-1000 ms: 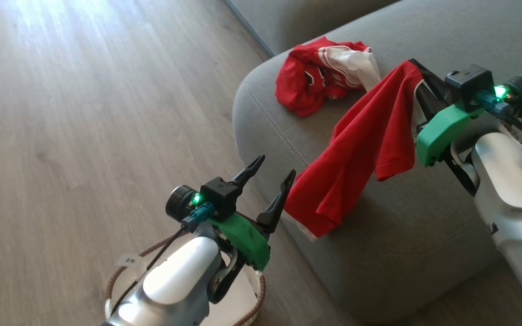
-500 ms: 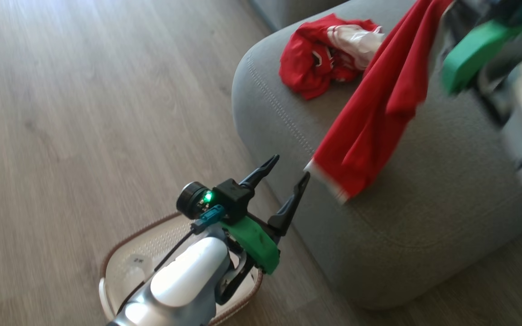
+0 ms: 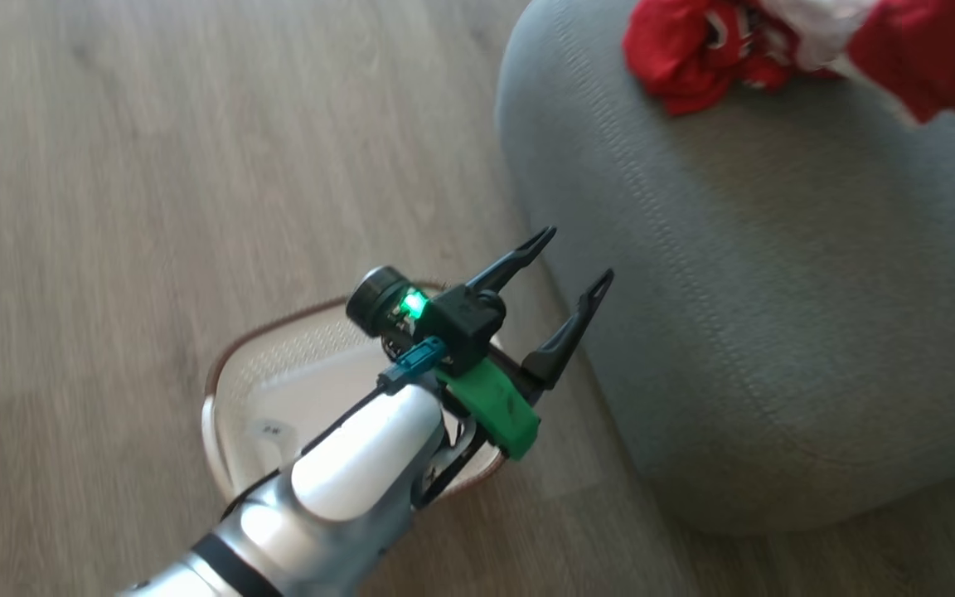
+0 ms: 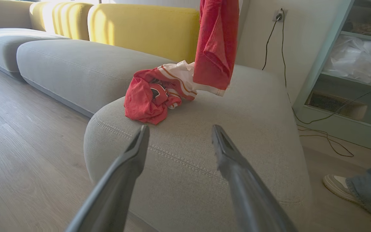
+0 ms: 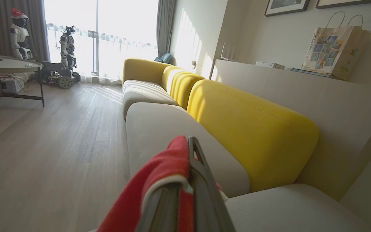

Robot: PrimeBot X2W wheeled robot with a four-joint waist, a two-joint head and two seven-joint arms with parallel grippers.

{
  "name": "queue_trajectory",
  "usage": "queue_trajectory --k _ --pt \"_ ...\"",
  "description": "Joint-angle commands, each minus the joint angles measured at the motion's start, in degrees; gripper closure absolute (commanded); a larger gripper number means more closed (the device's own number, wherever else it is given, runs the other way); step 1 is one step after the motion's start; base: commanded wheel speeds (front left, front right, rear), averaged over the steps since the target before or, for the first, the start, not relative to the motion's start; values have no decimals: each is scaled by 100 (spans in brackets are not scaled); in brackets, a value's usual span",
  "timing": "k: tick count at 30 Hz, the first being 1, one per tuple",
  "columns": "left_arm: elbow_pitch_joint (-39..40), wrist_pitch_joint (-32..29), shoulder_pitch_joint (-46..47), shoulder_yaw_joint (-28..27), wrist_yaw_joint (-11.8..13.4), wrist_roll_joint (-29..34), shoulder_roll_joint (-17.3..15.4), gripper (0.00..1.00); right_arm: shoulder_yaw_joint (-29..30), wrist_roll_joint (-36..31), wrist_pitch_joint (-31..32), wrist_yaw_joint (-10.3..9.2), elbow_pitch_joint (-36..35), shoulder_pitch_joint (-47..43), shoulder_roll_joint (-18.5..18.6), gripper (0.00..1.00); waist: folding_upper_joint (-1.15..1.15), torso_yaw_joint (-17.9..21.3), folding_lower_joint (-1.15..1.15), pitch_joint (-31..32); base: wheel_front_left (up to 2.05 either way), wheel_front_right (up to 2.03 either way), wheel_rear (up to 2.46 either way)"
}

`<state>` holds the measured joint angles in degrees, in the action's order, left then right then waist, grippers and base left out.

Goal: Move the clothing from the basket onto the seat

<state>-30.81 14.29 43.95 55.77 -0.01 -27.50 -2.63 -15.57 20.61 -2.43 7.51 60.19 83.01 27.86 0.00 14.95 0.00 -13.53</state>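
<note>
One red garment [image 4: 216, 48] hangs clamped in the right pincer [image 5: 187, 151].

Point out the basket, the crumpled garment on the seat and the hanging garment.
basket [image 3: 278, 358], head view, perforated inner wall.
crumpled garment [image 4: 142, 103], left wrist view, red body fabric.
hanging garment [image 4: 216, 45], left wrist view, middle of red cloth.

Left gripper [image 3: 577, 255] spread wide, forearm outstretched; right gripper [image 5: 190, 143] clamped on the clothing [image 5: 163, 164]
</note>
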Motion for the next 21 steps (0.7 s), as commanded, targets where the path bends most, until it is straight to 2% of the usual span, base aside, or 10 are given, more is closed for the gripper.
queue_trajectory --k 1,7,11,21 --pt "199 54 289 -123 32 55 -29 0 126 -92 5 -2 -8 245 45 100 0 -345 0 -404 0 0 0" --pt "305 23 558 -47 54 140 -28 0 771 -292 -239 -2 830 379 132 100 0 -688 0 -904 0 0 0" --pt "345 14 683 -12 86 164 -27 0 1172 -406 -366 -2 1264 -18 10 100 0 -885 0 -1208 0 0 0" --pt "332 14 776 37 122 173 -48 0 1613 -781 334 -2 1373 -769 -288 100 0 -1044 0 -1463 0 0 0"
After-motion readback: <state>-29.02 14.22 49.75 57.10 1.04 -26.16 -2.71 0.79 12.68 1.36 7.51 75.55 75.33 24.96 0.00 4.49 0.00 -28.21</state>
